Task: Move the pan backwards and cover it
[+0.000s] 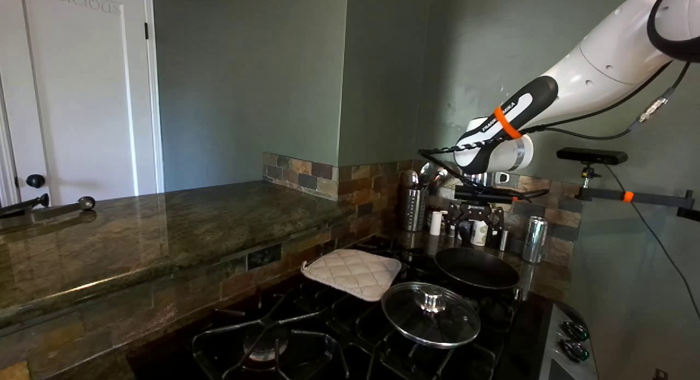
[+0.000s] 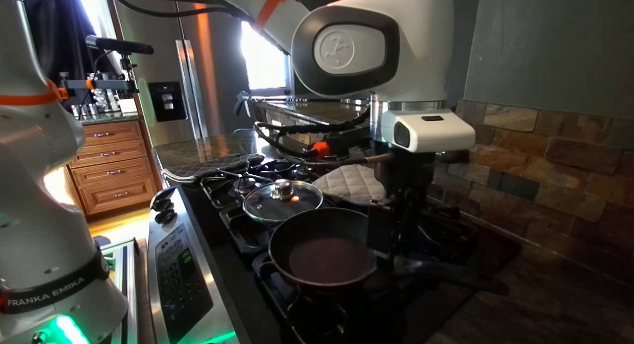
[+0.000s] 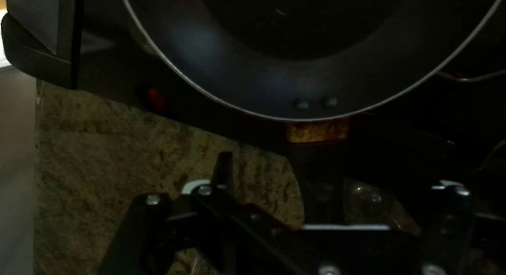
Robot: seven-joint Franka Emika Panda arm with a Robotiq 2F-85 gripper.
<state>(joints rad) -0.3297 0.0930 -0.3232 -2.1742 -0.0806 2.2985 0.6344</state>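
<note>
On the black gas cooktop [image 2: 235, 274], the dark, shallow, round pan [image 2: 329, 257] is resting on black metal grates [image 1: 262, 321]; the round, clear, shiny-knobbed glass lid [image 1: 429, 321] is lying just beside it, not covering it. The black two-fingered gripper [image 1: 477, 226] is hanging by the pan's long dark handle [image 2: 460, 275], its jaws standing well apart and gripping nothing.

What could be going wrong next, in my judgement, is the jaws closing above that handle and catching only air, black on black being easy to misjudge. A hold at that one end could be leaving the pan's weight dipping or swivelling, its base snagging on the grates, while any shove toward the lid could be knocking that askew.

The wrist view is showing what the exterior views are not: the handle running between the spread fingers, and a pair of rivets [image 3: 329, 102] inside the pan's wall. How high the tips are hovering, I cannot tell. Both exterior views are showing the lid and a pale, quilted fabric pad [image 1: 353, 272], which the wrist view is leaving out.
</note>
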